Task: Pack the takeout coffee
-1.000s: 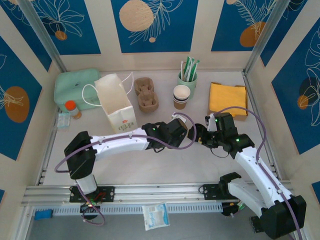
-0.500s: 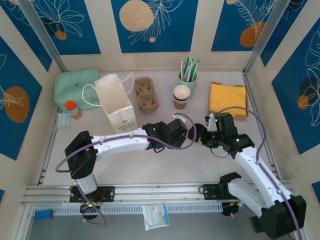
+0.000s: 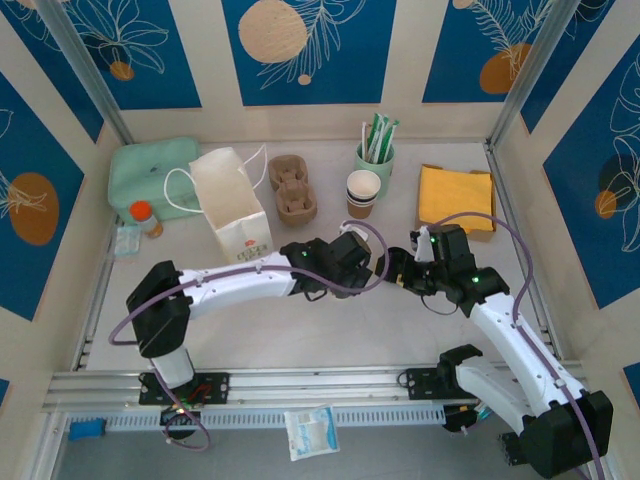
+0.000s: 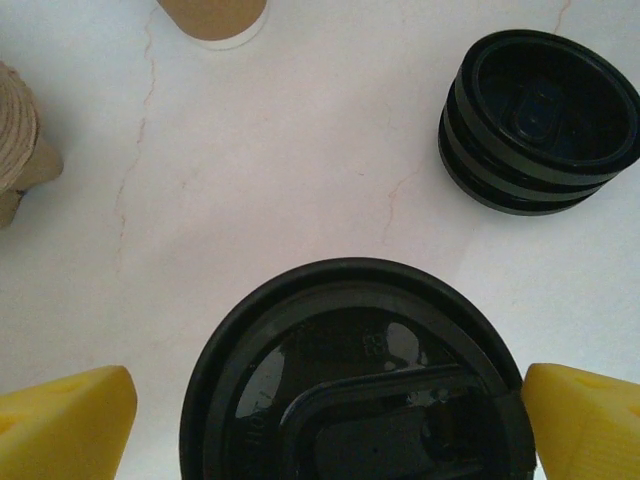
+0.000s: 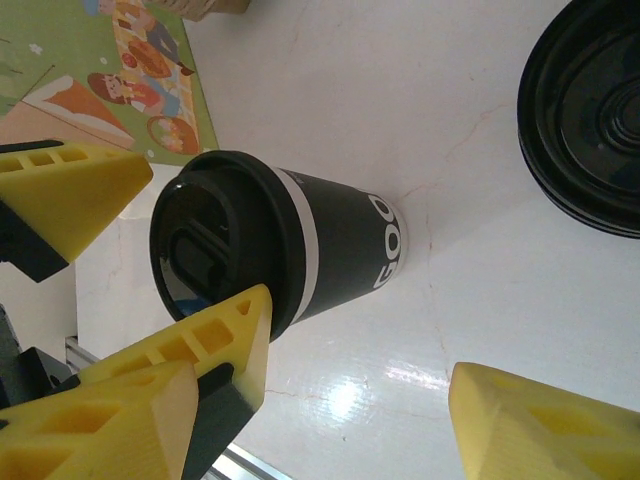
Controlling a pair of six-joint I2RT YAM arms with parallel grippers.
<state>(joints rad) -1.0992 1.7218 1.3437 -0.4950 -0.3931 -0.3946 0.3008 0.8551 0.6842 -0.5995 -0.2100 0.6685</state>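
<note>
Surface: white marbled table (image 3: 300, 335), ringed by blue-and-cream leaf panels (image 3: 305, 45).
Left pincer (image 4: 325, 385): jaws spread wide, a yellow finger on each side of the lid, clamping nothing; whether one finger brushes the rim, I cannot tell.
Right pincer (image 5: 320, 380): jaws apart, nothing between them.
Takeout coffee (image 5: 330, 250): dark cup with a white band and black lid (image 4: 360, 370), upright on the table directly under the left pincer, just ahead of the right pincer.
Loose lids (image 4: 540, 115): stacked ahead of the left pincer, apart from the cup.
</note>
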